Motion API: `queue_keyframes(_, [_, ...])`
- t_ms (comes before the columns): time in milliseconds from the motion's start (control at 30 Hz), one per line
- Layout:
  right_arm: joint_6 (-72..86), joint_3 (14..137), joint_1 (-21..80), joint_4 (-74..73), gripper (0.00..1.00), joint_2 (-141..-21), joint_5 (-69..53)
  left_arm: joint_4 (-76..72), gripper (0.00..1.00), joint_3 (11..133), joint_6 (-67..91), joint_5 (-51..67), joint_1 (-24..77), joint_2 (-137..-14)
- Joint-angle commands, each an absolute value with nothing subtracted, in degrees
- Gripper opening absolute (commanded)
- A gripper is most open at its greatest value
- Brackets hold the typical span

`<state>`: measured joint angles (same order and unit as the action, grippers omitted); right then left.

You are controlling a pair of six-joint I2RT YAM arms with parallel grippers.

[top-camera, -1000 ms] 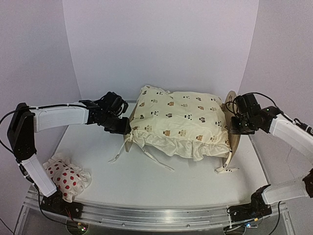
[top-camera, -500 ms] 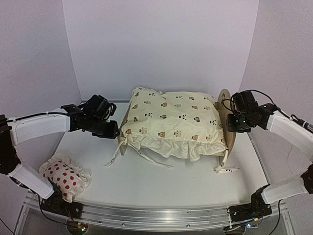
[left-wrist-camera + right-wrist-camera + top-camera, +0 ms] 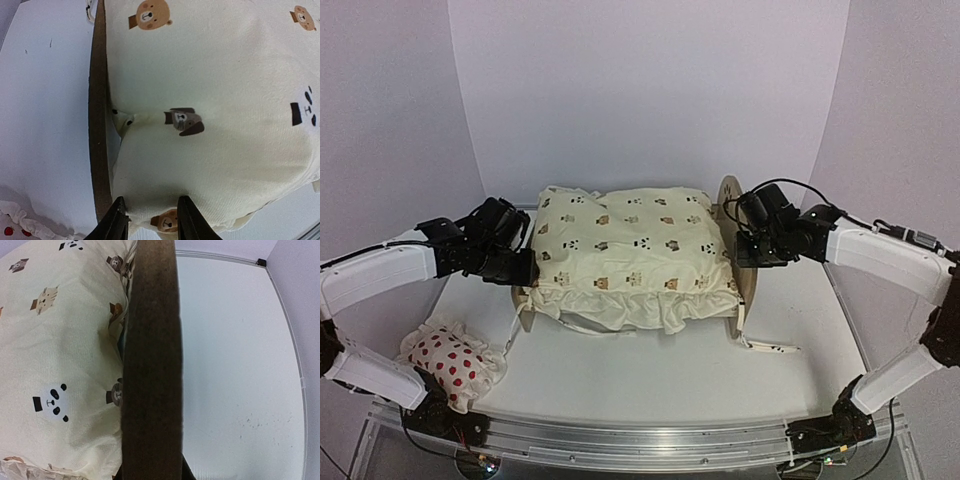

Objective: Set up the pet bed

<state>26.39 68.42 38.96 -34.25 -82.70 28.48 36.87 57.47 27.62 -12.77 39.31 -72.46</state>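
Jaws of the right gripper (image 3: 745, 238) are clamping the headboard (image 3: 150, 365), at 3 o'clock on the pet bed (image 3: 732, 215) sitting mid-way across the counter (image 3: 620, 370), probably light and stiff and best gripped by its end boards, while the left gripper (image 3: 520, 268) is narrowly straddling the soft cushion (image 3: 630, 245), and I cannot tell whether it is gripping.

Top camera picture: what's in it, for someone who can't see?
A wooden pet bed topped with a cream animal-print cushion sits mid-table, the left gripper at its foot and the right gripper clamped on its headboard. A red-spotted pillow lies front left.
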Motion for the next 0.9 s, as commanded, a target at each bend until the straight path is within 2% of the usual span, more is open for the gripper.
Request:
queue_keyframes(0, [20.6,70.2,42.8,-30.0,0.00,-87.1,19.0,40.0,0.37,58.6,28.8,-16.6,39.1,-68.1])
queue_keyframes(133, [19.1,70.6,42.8,-29.9,0.03,-86.9,20.6,41.6,0.45,61.2,27.9,-18.1,39.1,-66.3])
queue_keyframes(167, [18.6,70.5,42.8,-30.0,0.10,-86.5,20.8,41.6,0.46,62.0,27.4,-18.5,39.1,-66.0])
queue_keyframes(267, [17.2,69.7,42.8,-30.0,0.42,-84.2,22.2,41.4,0.50,65.6,25.4,-17.5,39.1,-66.1])
queue_keyframes(367, [15.7,68.8,42.8,-31.0,0.63,-80.4,23.9,39.4,0.50,69.6,22.2,-13.4,39.7,-67.5])
queue_keyframes(433, [15.2,67.4,42.8,-31.7,0.72,-76.6,24.9,37.8,0.51,72.3,20.6,-11.4,41.7,-69.1])
queue_keyframes(533, [15.5,63.7,42.8,-32.6,0.76,-70.0,25.0,37.0,0.52,77.9,18.5,-13.5,47.7,-74.1])
queue_keyframes(667, [16.8,58.6,42.8,-33.8,0.76,-62.4,21.3,36.1,0.51,85.8,14.4,-12.0,54.7,-83.5])
queue_keyframes(867, [19.0,50.8,42.8,-34.3,0.68,-56.2,17.5,35.2,0.52,99.5,7.0,-9.7,61.6,-100.5])
